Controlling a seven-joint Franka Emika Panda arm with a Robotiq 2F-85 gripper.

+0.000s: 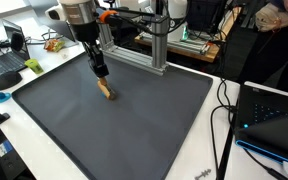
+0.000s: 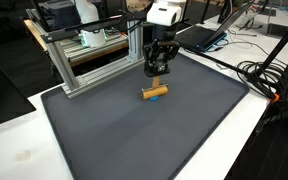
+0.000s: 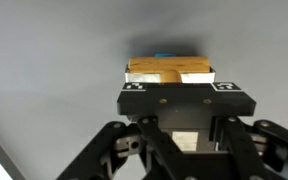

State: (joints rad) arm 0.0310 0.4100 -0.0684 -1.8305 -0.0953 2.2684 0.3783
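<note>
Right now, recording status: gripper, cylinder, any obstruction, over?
Gripper holding wooden cylinder by its handle, jaws partly closed. Cylinder raised above dark mat, blue piece beneath it. Metal frame stands apart, behind.

White table [image 2: 24, 150]: one dark grey mat [image 2: 134, 130] covering most of the top. On and above the mat: one wooden cylinder [image 2: 155, 93] (blue piece beneath it), held up in the gripper near the middle; one aluminium frame [image 2: 79, 70] standing at the mat's edge.

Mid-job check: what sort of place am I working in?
Probably a lab or office workbench: an aluminium frame, a laptop and loose cables surround the dark mat beneath the tool.
</note>
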